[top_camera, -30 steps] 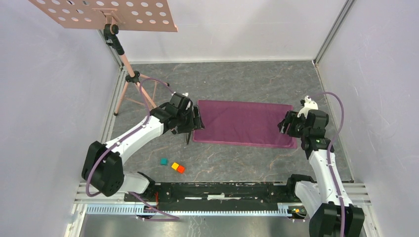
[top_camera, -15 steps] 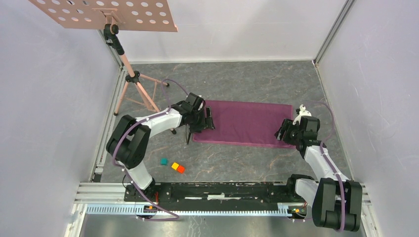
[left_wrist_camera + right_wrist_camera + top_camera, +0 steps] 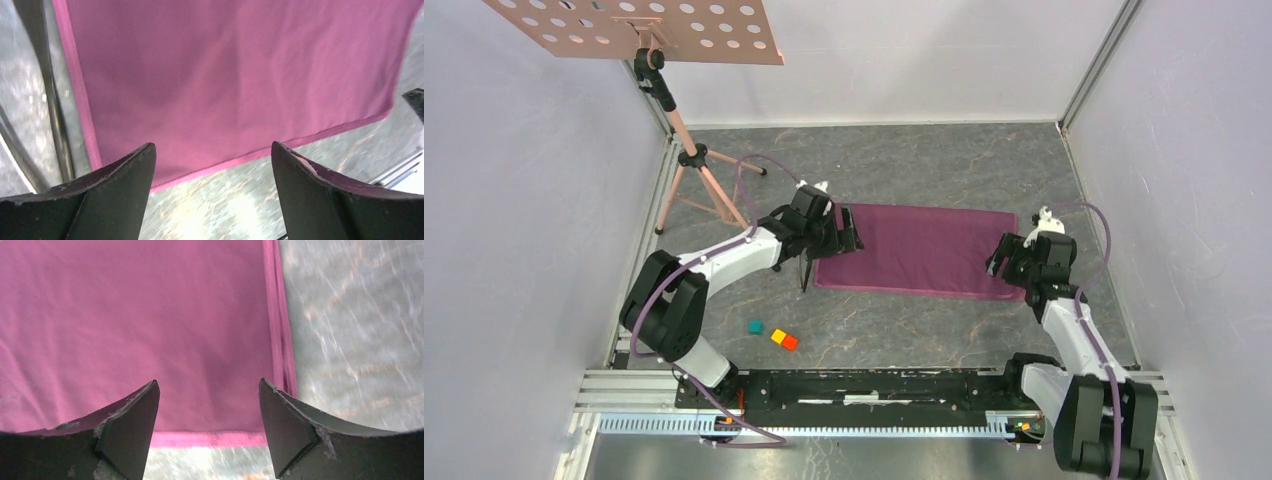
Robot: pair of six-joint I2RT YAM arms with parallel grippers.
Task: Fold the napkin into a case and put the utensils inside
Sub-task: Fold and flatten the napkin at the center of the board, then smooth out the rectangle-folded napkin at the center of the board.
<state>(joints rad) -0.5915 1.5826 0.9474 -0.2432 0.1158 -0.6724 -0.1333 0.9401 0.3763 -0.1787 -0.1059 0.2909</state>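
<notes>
Two white-and-black robot arms, seen from above. The left arm (image 3: 724, 262) bends at its elbow and stretches away to the right, its wrist turned so that the left gripper (image 3: 848, 232) points in toward the centre. Its two dark fingers (image 3: 120, 180) stand wide apart with nothing between them. The right arm (image 3: 1072, 325) bends sharply at its elbow, out to the right of its base, with the right gripper (image 3: 1000, 256) angled to the left. Its fingers are likewise spread, with nothing gripped.
</notes>
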